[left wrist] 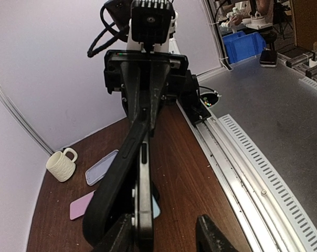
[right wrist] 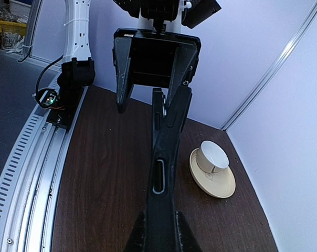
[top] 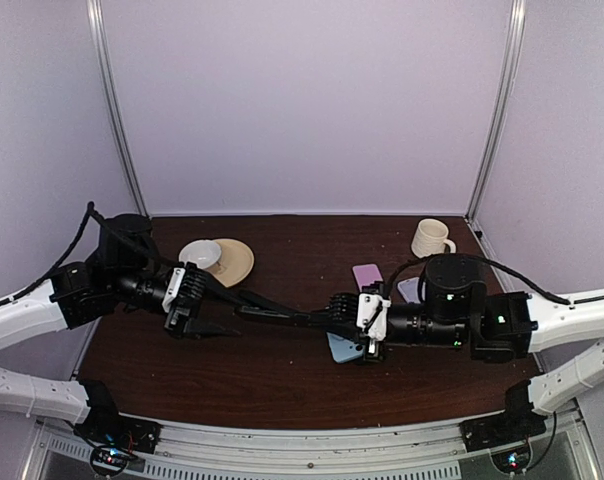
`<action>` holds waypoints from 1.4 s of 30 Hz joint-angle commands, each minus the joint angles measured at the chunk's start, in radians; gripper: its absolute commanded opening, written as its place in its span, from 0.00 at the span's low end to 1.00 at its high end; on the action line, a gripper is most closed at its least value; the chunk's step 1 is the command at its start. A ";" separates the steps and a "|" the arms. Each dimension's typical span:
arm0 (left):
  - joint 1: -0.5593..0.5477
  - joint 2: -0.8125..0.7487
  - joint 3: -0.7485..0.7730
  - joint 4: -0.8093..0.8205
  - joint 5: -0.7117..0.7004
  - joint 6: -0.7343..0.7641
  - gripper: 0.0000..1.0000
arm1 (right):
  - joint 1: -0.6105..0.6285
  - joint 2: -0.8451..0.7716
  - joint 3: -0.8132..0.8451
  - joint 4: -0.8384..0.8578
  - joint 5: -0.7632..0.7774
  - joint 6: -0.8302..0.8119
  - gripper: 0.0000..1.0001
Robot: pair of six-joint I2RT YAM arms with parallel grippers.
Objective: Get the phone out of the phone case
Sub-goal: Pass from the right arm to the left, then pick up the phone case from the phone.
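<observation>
A phone in a black phone case [top: 282,314] hangs in the air between my two grippers. In the left wrist view the phone's silver edge [left wrist: 144,184] stands apart from the black phone case [left wrist: 116,178], which bows away to the left. My left gripper [left wrist: 166,236] is open. One of its fingers [left wrist: 119,236] sits at the gap between case and phone, and the other finger [left wrist: 216,236] stands well clear. My right gripper [right wrist: 161,231] is shut on the near end of the case [right wrist: 166,157]. The phone [right wrist: 157,110] shows as a thin strip at the far end.
A ribbed cream mug [top: 431,238] stands at the back right. A white cup on a tan saucer [top: 217,260] sits at the back left. A pink case [top: 367,275], a lavender case [left wrist: 102,167] and a light blue case [top: 344,347] lie on the brown table under the right arm.
</observation>
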State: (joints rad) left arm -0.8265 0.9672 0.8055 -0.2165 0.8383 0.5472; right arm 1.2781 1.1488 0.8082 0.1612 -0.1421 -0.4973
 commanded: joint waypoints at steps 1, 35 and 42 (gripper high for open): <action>-0.014 0.008 -0.008 0.092 -0.003 -0.021 0.42 | 0.005 0.010 0.049 0.141 -0.056 0.025 0.00; -0.052 0.005 -0.133 0.169 -0.157 0.412 0.00 | 0.006 -0.069 -0.063 0.047 0.079 0.298 0.99; -0.053 0.091 0.017 -0.020 -0.118 0.578 0.00 | 0.007 -0.103 0.013 -0.148 0.160 0.335 0.99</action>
State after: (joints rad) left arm -0.8745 1.0245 0.6876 -0.2020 0.6693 1.0016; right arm 1.2842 1.0695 0.7612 0.1493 -0.0628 -0.2058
